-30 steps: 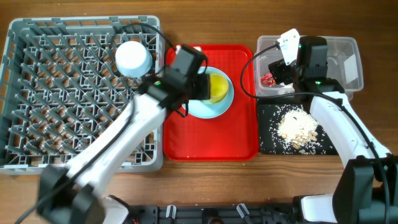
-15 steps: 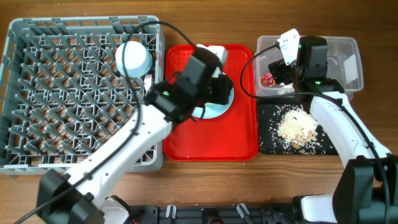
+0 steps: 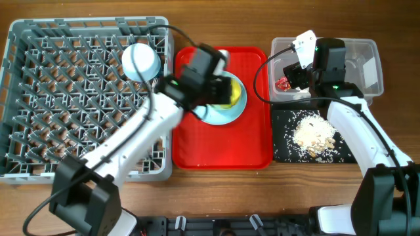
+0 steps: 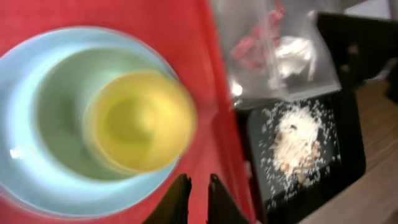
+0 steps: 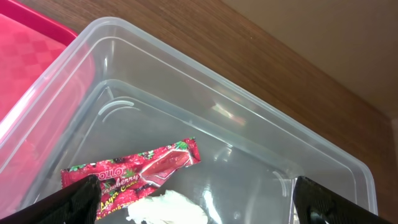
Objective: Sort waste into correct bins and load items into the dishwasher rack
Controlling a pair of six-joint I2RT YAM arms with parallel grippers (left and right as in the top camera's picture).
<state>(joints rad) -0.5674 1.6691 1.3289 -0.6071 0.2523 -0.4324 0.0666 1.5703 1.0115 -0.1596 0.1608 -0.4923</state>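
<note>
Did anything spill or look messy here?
Nothing looks wrong. The crumbs are scattered, but they lie inside the black tray. The red wrapper and napkin sit in the clear tub. The yellow cup stands in the green bowl on the blue plate.

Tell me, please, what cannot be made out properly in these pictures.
Cup: blurred in the left wrist view; overhead, the left arm covers part.
Napkin: cut off by the bottom edge, right wrist view.
Left pincer: only blurred tips at the bottom edge, left wrist view; hidden under its arm overhead.
</note>
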